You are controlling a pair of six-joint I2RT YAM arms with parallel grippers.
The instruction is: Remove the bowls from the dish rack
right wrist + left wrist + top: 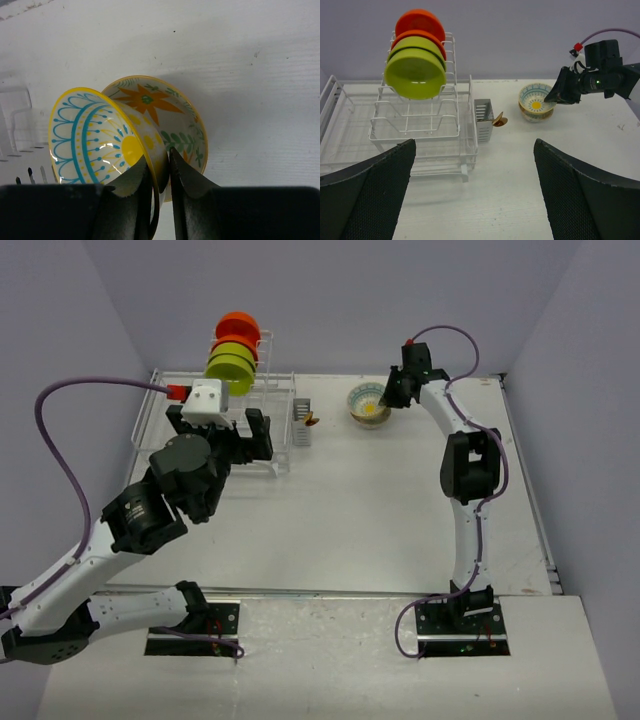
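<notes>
While scanning outward from the near edge at 6 o'clock, found the left base plate [165, 642] and the right base plate [500, 636] bolted side by side. Saw tiny red and green dots on each, too small to tell as lights or labels.

Followed the left arm [140, 520] toward 10 o'clock, a purple cable [60, 445] looping beside it. Found the left gripper [220, 430] hanging by the near side of the dish rack [469, 145], its fingers [370, 195] spread wide with nothing between them.

Placed the rack at 10 to 11 o'clock on the white table [350, 510], with the low tray [350, 135] toward 9 o'clock and the upright tier [420, 115] behind it. Noted the grey cutlery holder [483, 117] at the 3 o'clock corner. Spotted a small golden-brown item [499, 120] just beside the holder, too small to identify.

Saw bowls standing on edge in the tier, the lime-green bowl [415, 75] nearest and the orange-red bowl [420, 22] farthest. Could not count the rims between them.

Farther off, at 12 to 1 o'clock and well apart from the rack, found the right gripper [159, 162] pinched tight on the rim of the blue-and-yellow bowl [95, 140], one finger inside and one outside. Saw that bowl tilted on edge, leaning over the orange-flower bowl [150, 100] lying flat on the table. Could not tell whether the two touched.
</notes>
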